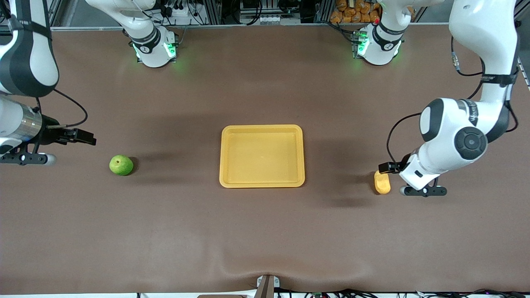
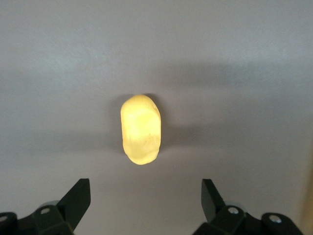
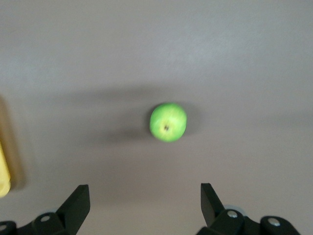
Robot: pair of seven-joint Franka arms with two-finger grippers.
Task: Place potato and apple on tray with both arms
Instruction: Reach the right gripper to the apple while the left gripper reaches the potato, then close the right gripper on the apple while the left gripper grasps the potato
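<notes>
The yellow-orange potato lies on the brown table toward the left arm's end. My left gripper hovers right beside and over it, open and empty. In the left wrist view the potato lies just ahead of the open left gripper. The green apple lies toward the right arm's end. My right gripper is open and empty in the air, apart from the apple. The right wrist view shows the apple ahead of the open right gripper. The yellow tray sits empty mid-table.
The tray's edge shows in the right wrist view. The two arm bases stand at the table's back edge. Bare brown table lies between the tray and each food item.
</notes>
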